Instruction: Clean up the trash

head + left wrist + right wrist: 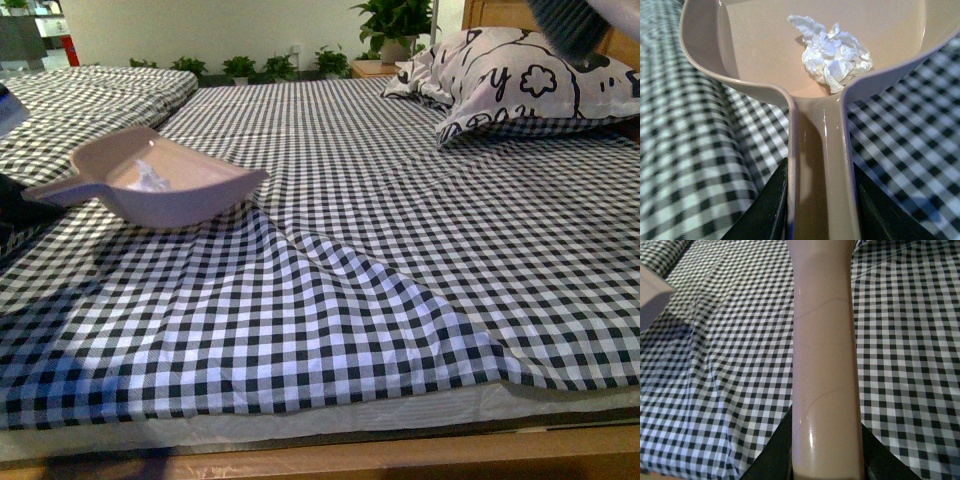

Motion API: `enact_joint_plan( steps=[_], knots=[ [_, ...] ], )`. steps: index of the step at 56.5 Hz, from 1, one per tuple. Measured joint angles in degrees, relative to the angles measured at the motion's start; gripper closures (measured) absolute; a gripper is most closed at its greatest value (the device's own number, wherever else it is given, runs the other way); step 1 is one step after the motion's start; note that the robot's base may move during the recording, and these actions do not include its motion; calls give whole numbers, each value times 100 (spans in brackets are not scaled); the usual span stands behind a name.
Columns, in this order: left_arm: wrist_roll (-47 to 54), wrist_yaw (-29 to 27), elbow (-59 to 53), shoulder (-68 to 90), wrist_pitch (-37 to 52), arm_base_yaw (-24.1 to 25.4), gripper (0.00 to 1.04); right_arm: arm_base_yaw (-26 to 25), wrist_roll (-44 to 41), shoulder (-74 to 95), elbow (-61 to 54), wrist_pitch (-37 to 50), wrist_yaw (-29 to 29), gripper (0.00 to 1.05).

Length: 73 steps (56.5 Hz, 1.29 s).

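Observation:
The beige dustpan (165,185) hovers just over the checked bed at the left, held by its handle (822,165) in my shut left gripper (821,210). The trash, a small white crumpled scrap (832,52), lies inside the pan near the handle end; it shows faintly in the front view (150,178). My right gripper (827,460) is shut on the brush's beige handle (825,340). The brush's dark bristles (565,25) are raised at the top right above the pillow.
A black-and-white checked sheet (380,260) covers the bed, with folds near the middle. A patterned pillow (510,80) lies at the back right. The wooden bed edge (400,455) runs along the front. Potted plants (260,68) stand behind the bed.

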Motion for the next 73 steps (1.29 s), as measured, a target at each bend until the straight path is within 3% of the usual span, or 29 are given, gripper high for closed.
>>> enact_joint_plan(
  steps=[7, 22, 56, 65, 73],
  knots=[
    [-1451, -750, -597, -887, 1134, -37, 77, -468, -107, -562, -70, -251, -645, 86],
    [-2472, -1845, -2074, -2643, 1635, -498, 77, -1211, -162, -1473, -284, -761, -1727, 86],
    [-2647, -3073, -4304, -5928, 1134, -1646, 77, -2455, -260, -2855, -363, -2004, -3676, 86],
    [-2651, -3617, -4970, -6710, 916, -1974, 77, -2671, -35, -3314, -608, -1934, -4000, 86],
    [-2717, -3768, -5270, -7029, 863, -2177, 77, -2800, 142, -3593, -815, -1462, -4000, 86]
  ],
)
